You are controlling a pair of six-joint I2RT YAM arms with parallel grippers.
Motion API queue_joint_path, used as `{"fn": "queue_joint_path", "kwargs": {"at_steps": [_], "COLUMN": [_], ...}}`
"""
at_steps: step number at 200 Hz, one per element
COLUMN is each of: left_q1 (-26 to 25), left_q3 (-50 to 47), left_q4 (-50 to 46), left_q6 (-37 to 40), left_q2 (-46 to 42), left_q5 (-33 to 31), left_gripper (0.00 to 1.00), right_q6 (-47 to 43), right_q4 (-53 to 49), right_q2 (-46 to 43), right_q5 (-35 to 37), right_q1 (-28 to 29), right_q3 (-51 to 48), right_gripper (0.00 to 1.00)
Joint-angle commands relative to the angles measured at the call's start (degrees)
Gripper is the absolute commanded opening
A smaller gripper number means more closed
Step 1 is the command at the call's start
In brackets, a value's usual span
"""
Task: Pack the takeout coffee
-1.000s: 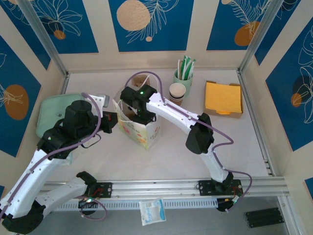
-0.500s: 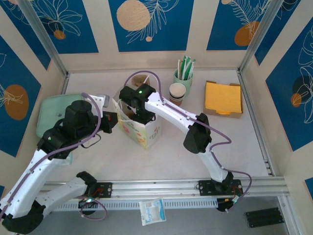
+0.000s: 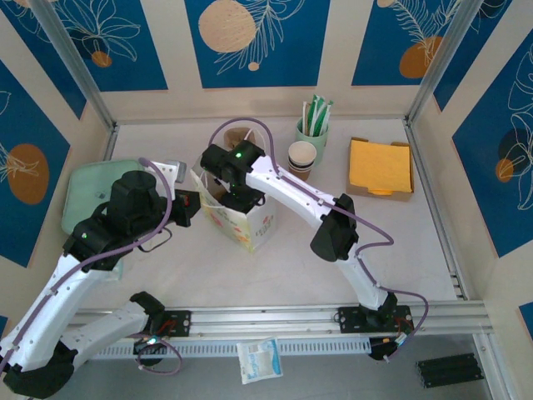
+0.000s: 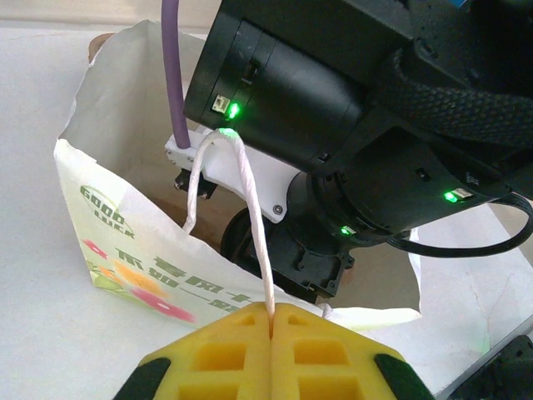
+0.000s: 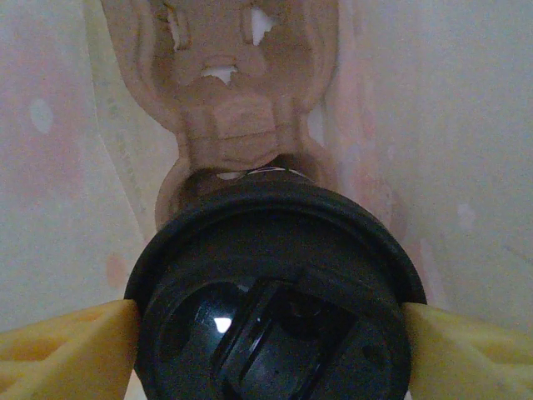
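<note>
My right fingers (image 5: 271, 333) open around the black-lidded paper coffee cup (image 5: 275, 242) inside the flowery white paper bag (image 4: 125, 250). My left fingers (image 4: 272, 333) pinch its white string handle (image 4: 250, 225) tight. Next, I think: finish letting go of the cup.

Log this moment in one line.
left gripper: shut on handle of bag | right gripper: in bag, opening around takeout coffee | carrier: beyond cup
</note>
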Motion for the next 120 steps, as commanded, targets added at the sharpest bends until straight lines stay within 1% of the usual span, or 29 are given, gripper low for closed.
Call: {"fn": "queue_joint_path", "kwargs": {"at_steps": [1, 120], "left_q1": [0.0, 0.0], "left_q3": [0.0, 0.0], "left_q4": [0.0, 0.0], "left_q6": [-0.4, -0.6], "left_q2": [-0.2, 0.3], "left_q5": [-0.4, -0.5], "left_gripper": [0.00, 0.00], "right_q6": [0.8, 1.2], "right_q4": [-2.3, -4.5], "right_q2": [0.7, -0.5], "right_q5": [-0.8, -1.0], "right_q1": [0.3, 0.4], "right_q3": [2.1, 6.5], "right_gripper": [0.81, 0.83]}}
